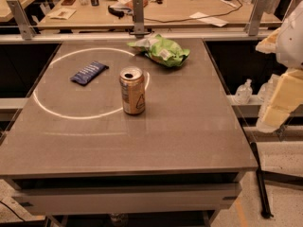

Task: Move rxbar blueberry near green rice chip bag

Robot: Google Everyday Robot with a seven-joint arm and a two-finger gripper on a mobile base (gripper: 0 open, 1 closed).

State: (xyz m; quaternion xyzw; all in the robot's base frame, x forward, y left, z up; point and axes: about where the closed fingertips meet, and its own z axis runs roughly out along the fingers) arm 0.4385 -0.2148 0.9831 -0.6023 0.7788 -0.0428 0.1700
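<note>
The rxbar blueberry (89, 73), a flat dark blue wrapper with pale lettering, lies at the left back of the grey table (189, 136). The green rice chip bag (162, 50), crumpled light green with white patches, lies at the table's back middle, well to the right of the bar. My gripper (273, 112) is at the far right edge of the view, off the table's right side, pale and blocky, away from both objects and holding nothing that shows.
A tan drink can (132, 90) with an open top stands upright near the table's middle, between the bar and the near edge. A bright ring of light (47, 110) crosses the tabletop. A cluttered wooden bench (180, 8) runs behind a metal rail.
</note>
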